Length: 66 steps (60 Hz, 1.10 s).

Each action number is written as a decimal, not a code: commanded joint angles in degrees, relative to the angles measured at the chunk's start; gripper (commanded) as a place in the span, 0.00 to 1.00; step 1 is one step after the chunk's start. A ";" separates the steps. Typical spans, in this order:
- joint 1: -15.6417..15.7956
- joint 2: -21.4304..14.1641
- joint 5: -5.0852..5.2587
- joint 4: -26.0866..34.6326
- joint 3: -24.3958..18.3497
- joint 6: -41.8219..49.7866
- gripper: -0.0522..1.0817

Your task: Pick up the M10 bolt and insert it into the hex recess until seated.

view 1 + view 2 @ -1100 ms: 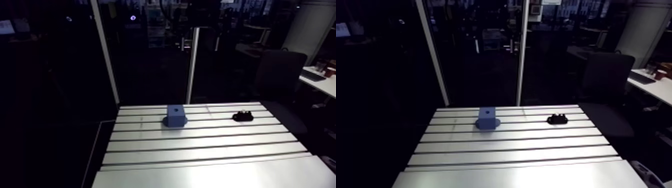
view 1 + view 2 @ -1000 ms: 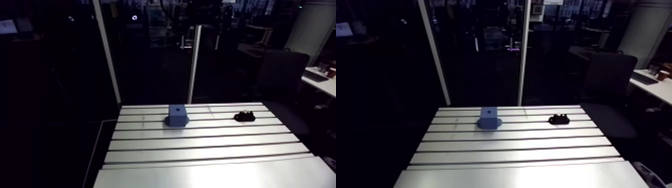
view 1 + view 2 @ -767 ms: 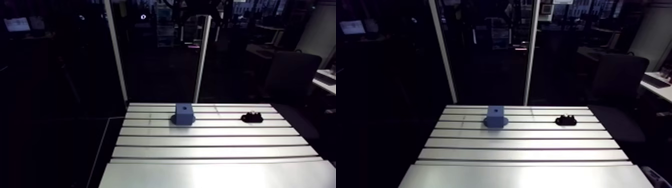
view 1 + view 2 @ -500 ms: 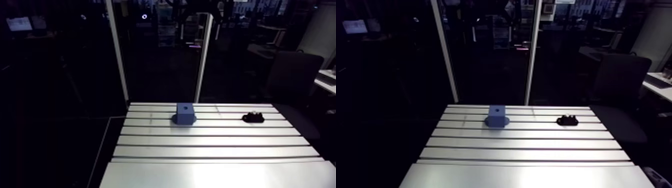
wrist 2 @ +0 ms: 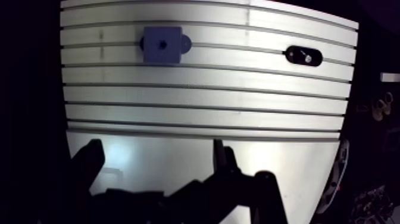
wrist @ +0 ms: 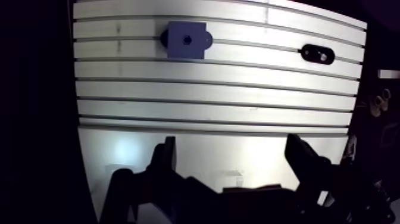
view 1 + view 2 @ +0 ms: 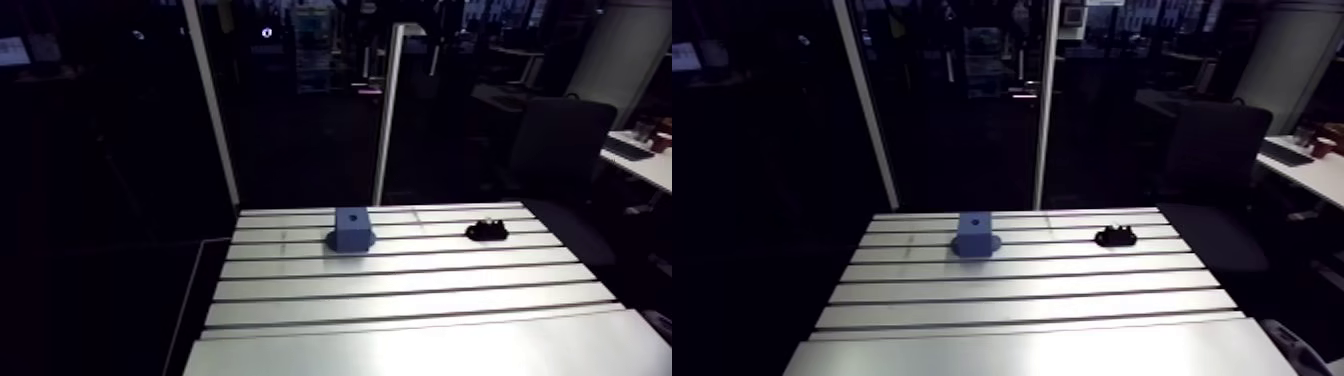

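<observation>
The claw (image 6: 232, 146) is wide apart and empty, well short of the M10 bolt (image 6: 322, 56) sitting in its black holder (image 6: 309, 52) across the surface (image 6: 238, 95). I'd centre over it before dropping; the blue block (image 6: 186, 40) comes later.

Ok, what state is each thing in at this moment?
Gripper: fingers open, empty, over the table's near part.
Block: upright on the table, recess empty.
Bolt: sitting in the holder, untouched.
Holder: flat on the table, apart from the block.
</observation>
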 commanded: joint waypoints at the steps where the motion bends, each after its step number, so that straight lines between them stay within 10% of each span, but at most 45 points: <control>1: -5.40 0.08 0.07 -0.98 0.10 -4.44 0.05; 41: -16.31 4.08 0.16 -21.93 10.52 -22.96 0.05; 66: -21.04 8.69 2.49 -37.30 17.13 -26.39 0.06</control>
